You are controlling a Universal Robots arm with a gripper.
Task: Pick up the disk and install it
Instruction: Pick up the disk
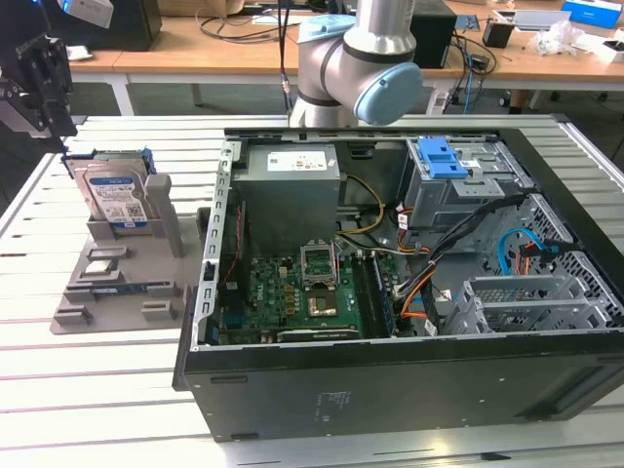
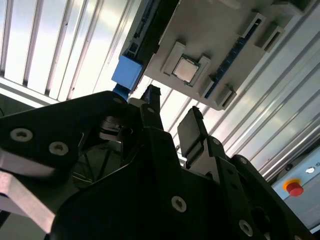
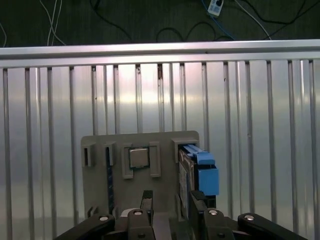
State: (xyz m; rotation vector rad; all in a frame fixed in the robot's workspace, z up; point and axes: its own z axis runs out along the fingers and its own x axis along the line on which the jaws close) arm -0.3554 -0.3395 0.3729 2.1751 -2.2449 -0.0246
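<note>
**Gripper open above the disk in its holder**

Closest to you, the gripper [image 3: 171,199] hangs over the grey holder tray [image 3: 165,139]. Its two black fingers [image 3: 146,201] are spread apart with nothing between them, and both wrist views show that gap. Just past the fingertips the disk [image 3: 199,170] stands on edge in the tray's end slot, blue rail uppermost. One finger seems to sit over the disk's near end, though you cannot judge how high above it. Beside the disk, a square silver processor chip [image 3: 139,157] lies flat in its own pocket.

In the exterior view the disk's white-and-blue label faces the camera. You can see barcodes on it, but the print is too small to read. The tray rests on the slatted metal table [image 1: 97,409], just beside the open computer case [image 1: 390,390].

Inside the case, the grey power-supply box [image 1: 290,185] carries a white sticker that is also illegible. Towards the exterior view's right, a blue latch [image 1: 439,156] sits atop the metal drive cage [image 1: 458,190]. Beyond the table stand wooden desks [image 1: 244,54] strewn with cables.
</note>
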